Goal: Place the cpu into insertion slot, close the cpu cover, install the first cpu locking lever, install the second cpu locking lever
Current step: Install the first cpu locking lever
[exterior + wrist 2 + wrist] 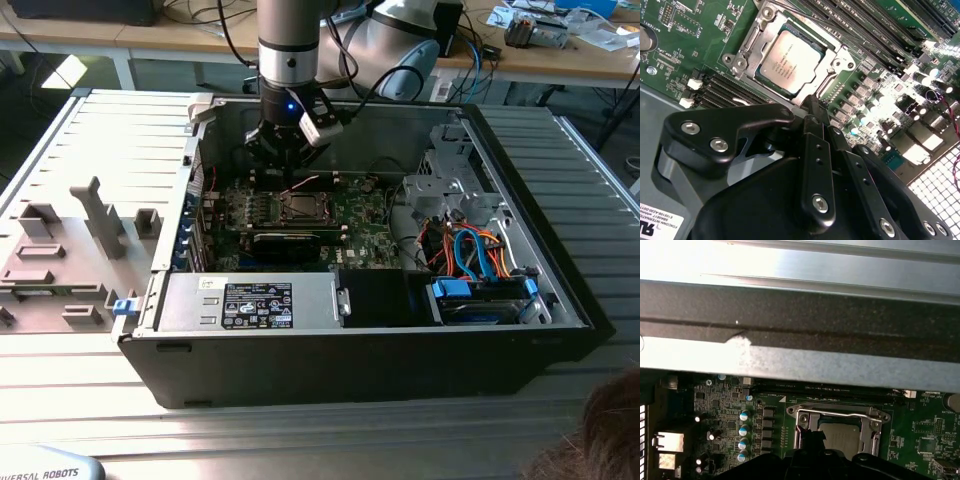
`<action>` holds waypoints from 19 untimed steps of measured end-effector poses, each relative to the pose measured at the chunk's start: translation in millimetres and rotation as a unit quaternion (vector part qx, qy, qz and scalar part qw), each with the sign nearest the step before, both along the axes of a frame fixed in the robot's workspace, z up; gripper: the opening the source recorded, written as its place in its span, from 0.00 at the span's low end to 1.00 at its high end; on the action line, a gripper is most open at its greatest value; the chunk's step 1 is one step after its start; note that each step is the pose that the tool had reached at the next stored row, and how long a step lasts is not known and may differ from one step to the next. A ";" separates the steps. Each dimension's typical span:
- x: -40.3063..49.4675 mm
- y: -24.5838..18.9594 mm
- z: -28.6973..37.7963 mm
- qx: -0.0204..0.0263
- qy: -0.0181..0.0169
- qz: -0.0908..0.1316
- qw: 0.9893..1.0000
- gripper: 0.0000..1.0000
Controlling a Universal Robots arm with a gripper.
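CPU sat in insertion slot, cover closed | pincer pressed together at its edge | risk: tip slipping off locking lever, scraping motherboard.

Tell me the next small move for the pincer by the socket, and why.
Probably a short nudge of the pincer toward the lever rod running along the cover's edge. The cpu is already seated with the cpu cover down around it, and the closed pincer hovers just beside that frame, holding nothing. Whether the rod is latched I cannot tell.
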State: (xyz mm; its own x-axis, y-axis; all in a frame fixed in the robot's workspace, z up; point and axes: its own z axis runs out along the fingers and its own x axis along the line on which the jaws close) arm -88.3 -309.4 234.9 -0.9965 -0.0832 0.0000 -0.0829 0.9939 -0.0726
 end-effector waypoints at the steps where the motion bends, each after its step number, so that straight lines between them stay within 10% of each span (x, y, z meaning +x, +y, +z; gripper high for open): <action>1: 0.0 0.0 -0.1 0.000 0.000 0.000 1.000 0.11; 19: 2.2 0.4 -7.8 0.000 0.000 0.000 1.000 0.11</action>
State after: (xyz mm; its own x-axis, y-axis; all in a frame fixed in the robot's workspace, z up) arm -86.1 -309.0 227.1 -0.9965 -0.0832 0.0000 -0.0830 0.9939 -0.0732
